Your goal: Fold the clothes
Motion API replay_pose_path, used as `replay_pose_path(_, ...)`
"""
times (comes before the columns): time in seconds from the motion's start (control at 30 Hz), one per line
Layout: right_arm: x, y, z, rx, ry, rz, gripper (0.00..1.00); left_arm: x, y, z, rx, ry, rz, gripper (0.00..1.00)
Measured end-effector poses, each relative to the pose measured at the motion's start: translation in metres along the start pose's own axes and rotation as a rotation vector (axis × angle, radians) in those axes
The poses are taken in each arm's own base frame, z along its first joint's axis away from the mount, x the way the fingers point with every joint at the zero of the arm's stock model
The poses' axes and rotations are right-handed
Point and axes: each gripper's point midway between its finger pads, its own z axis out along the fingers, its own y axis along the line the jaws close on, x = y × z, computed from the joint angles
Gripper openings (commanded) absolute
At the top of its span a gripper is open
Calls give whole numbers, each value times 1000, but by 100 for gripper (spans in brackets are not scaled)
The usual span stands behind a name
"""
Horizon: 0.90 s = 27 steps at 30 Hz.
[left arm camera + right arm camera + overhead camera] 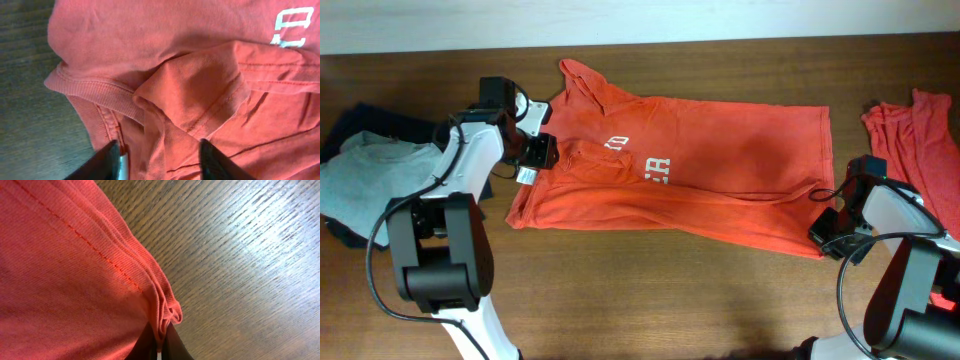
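**Cloth soft and limp, best taken at its stitched edges**

Wood table (pixel 620 290) carries the orange-red T-shirt (pixel 720 170), which lies lengthwise across the middle, neck to the left and hem to the right. It looks like light cotton: it will sag and crease wherever it is unsupported, and it will likely drag on the wood rather than slide. A loose sleeve (pixel 200 90) lies doubled over the chest.

The left gripper (pixel 160 155) hangs over the cloth by the collar ribbing (pixel 95 90), jaws apart, nothing pinched yet. The ribbing and seams look like the firmest holds.

The right gripper (pixel 159 340) is clamped on the bunched hem corner (pixel 170 312) at the near right, with just a thin pinch of cloth between the jaws.
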Motion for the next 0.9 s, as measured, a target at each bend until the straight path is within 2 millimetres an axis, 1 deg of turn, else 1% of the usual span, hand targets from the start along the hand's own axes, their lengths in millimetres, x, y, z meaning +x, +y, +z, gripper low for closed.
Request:
replay_pose_path(0.03, 0, 0, 0, 0, 0, 0, 4, 2, 0, 1, 1, 5, 6, 40)
replay_pose_path(0.17, 0, 0, 0, 0, 0, 0, 4, 16, 0, 9, 6, 39, 7, 38)
replay_pose_path(0.23, 0, 0, 0, 0, 0, 0, 4, 19, 0, 13, 8, 51, 11, 37)
replay_pose_path(0.27, 0, 0, 0, 0, 0, 0, 4, 19, 0, 14, 8, 51, 13, 36)
replay_pose_path(0.3, 0, 0, 0, 0, 0, 0, 4, 19, 1, 15, 7, 49, 17, 32)
replay_pose_path(0.37, 0, 0, 0, 0, 0, 0, 4, 17, 1, 15, 5, 39, 25, 23)
replay_pose_path(0.43, 0, 0, 0, 0, 0, 0, 4, 13, 3, 16, -6, 25, 32, 11)
replay_pose_path(0.47, 0, 0, 0, 0, 0, 0, 4, 11, 5, 16, -15, 14, 36, 9)
replay_pose_path(0.57, 0, 0, 0, 0, 0, 0, 4, 3, 13, 16, -56, -12, 39, 8)
replay_pose_path(0.67, 0, 0, 0, 0, 0, 1, 4, 2, 17, 15, -80, -14, 38, 6)
replay_pose_path(0.73, 0, 0, 0, 0, 0, 0, 4, 3, 18, 15, -87, -13, 37, 8)
replay_pose_path(0.77, 0, 0, 0, 0, 0, 0, 4, 3, 19, 15, -89, -13, 37, 13)
replay_pose_path(0.8, 0, 0, 0, 0, 0, 0, 4, 3, 19, 15, -90, -12, 36, 27)
replay_pose_path(0.83, 0, 0, 0, 0, 0, 0, 4, 3, 19, 15, -92, -10, 36, 37)
replay_pose_path(0.9, 0, 0, 0, 0, 0, 0, 4, 5, 18, 15, -91, -2, 31, 43)
